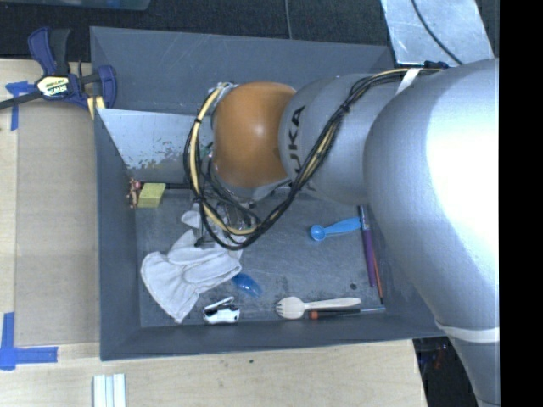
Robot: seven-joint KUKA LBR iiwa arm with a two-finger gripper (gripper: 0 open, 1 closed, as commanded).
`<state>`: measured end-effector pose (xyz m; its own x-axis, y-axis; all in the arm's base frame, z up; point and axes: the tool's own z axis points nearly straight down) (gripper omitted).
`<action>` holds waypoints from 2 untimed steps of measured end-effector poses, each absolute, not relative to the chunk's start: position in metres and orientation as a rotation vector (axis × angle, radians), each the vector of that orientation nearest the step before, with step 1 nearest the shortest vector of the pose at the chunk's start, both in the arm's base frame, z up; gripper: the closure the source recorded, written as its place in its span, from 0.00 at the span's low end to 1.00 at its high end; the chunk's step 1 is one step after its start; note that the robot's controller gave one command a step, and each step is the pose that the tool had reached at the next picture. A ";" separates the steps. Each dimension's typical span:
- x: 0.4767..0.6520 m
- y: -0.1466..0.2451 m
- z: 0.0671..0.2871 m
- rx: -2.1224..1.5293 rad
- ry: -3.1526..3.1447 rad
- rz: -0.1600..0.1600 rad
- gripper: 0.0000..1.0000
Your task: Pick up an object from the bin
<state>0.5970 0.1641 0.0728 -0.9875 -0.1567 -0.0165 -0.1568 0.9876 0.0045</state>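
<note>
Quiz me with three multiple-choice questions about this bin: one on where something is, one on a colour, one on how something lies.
1. Where is the yellow block?
A) near the bin's left wall
B) in the right corner
C) outside, on the table

2. What colour is the scoop beside the arm?
A) green
B) orange
C) blue

3. How does the white spoon lie?
A) standing upright
B) flat on the floor
C) hanging over the rim

Answers:
1 A: it sits on the floor close to the left wall.
2 C: bowl and handle are both bright blue.
3 B: its whole length rests on the floor, along the near wall.
</note>
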 end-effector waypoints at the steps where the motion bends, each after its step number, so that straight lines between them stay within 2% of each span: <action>1: 0.596 0.164 0.083 -0.245 3.117 0.009 1.00; 2: 0.595 0.163 0.113 -0.244 3.121 0.007 1.00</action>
